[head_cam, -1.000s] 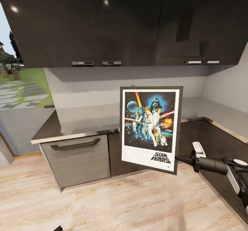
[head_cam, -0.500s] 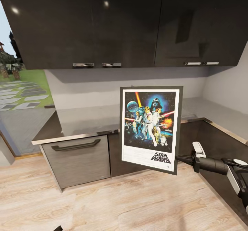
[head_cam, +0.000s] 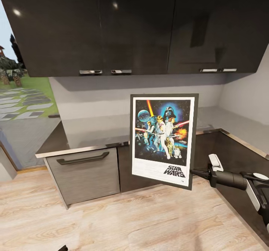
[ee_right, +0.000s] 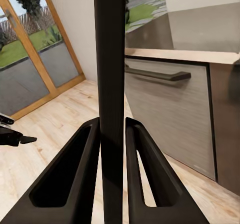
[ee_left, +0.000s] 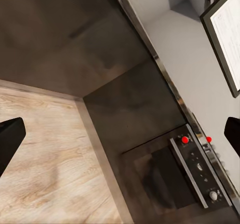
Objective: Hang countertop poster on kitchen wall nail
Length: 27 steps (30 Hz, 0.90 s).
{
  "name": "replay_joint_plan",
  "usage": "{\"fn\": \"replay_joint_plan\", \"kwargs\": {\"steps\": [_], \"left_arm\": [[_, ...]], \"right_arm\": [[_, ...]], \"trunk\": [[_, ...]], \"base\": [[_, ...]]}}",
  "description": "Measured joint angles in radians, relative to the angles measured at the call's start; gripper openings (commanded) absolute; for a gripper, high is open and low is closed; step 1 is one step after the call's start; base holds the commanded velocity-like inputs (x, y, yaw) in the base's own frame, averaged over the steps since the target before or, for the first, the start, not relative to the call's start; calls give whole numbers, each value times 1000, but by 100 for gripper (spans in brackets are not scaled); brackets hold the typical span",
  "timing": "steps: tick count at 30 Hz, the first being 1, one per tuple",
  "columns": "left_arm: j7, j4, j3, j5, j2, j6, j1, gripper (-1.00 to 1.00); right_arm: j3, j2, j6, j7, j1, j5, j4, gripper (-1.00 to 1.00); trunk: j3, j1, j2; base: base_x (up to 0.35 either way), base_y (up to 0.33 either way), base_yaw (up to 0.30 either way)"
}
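Right tool (head_cam: 193, 173) clamped on Star Wars poster (head_cam: 163, 141) at lower right frame edge, held upright, print facing me, so clear of pale grey surface (head_cam: 93, 131) behind. Ready for wall nail, none spotted. Left tool (ee_left: 120, 134) spread apart, idle.

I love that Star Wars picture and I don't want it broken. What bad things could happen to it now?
1. The right gripper pinches the poster only at its lower edge, with its fingers on the thin frame, so it might tilt or slip out.
2. It hangs in the air over the wooden floor, so a drop could damage it.
3. The kitchen countertop edge and dark upper cabinets are close; a swing could bump a corner.
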Motion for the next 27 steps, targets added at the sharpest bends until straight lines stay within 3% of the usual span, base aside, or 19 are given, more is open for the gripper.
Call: {"fn": "replay_joint_plan", "kwargs": {"steps": [24, 27], "left_arm": [[0, 0, -1, 0, 1, 0, 0, 100], [0, 0, -1, 0, 0, 0, 0, 100]], "right_arm": [[0, 0, -23, 0, 0, 0, 0, -100], [0, 0, -27, 0, 0, -1, 0, -100]], "trunk": [[76, -92, 169], [76, -92, 169]], "base": [[0, 0, 0], [0, 0, 0]]}}
